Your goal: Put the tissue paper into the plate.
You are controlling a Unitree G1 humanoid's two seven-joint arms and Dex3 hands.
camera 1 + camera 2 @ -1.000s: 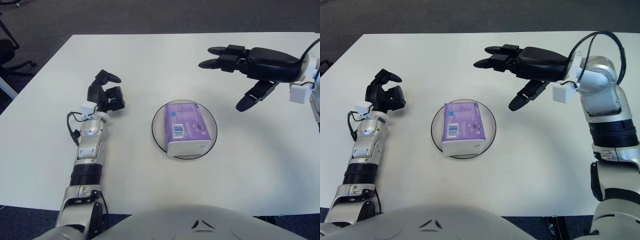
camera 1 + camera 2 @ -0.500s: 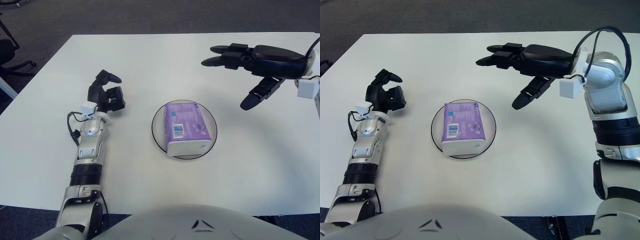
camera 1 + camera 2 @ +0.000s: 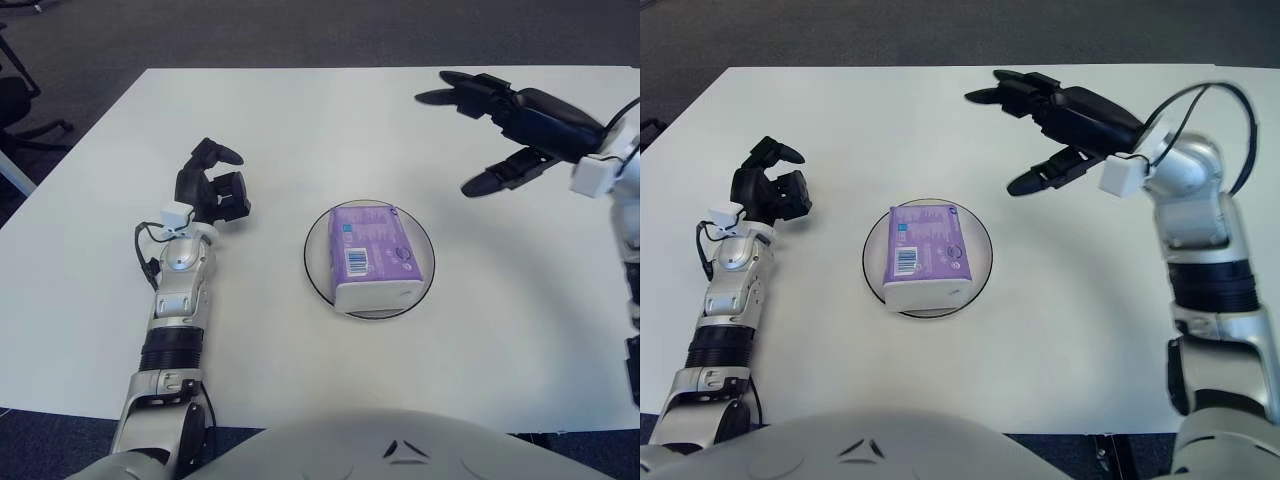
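1. One purple-and-white soft pack of tissue paper [image 3: 371,254] lies flat inside the round, dark-rimmed plate [image 3: 318,281], a barcode label on its upper face and its white end turned toward the robot's body.
2. Plate and pack sit on the white rectangular table [image 3: 300,120], below and to the left of the right hand and off to the right of the left hand, apart from both.
3. Raised above the table's far right part, the black three-fingered right hand [image 3: 1070,120] is released: its fingers [image 3: 1015,86] are stretched out and spread, pointing toward the robot's left, with the thumb hanging lower and apart from the other two. It holds nothing and touches nothing.
4. Behind that hand, a small white box [image 3: 1117,176] sits at the wrist, and a black cable loops over the silver forearm [image 3: 1192,215].
5. At the table's left side, the black left hand [image 3: 210,188] sits at the end of its silver forearm [image 3: 180,290], which lies along the tabletop. Its fingers are loosely curled inward around nothing, well clear of the plate.
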